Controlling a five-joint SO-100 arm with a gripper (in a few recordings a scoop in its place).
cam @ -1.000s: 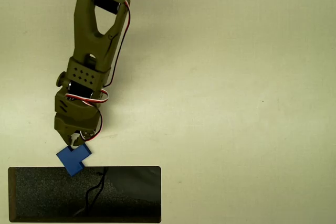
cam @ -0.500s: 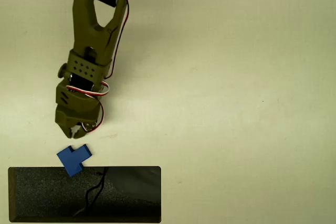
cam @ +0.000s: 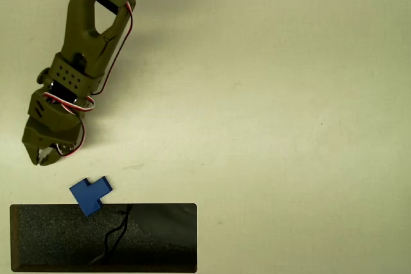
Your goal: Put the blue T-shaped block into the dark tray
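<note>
We see blue T-shaped block on desk near bottom-left corner, overlapping dark tray top rim, not inside. Pincer empty, nearly closed, up-left. We open, centre over block, grasp wide bar.

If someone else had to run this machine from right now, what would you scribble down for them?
Hand: holds nothing, up and left of the block in the overhead view; whether it is open or shut is unclear.
Blue T-shaped block: lies on the table, its lower tip overlapping the top rim of the dark tray, not inside.
Done: nothing placed.
Left: grasp the block, set it on the tray floor.
</note>
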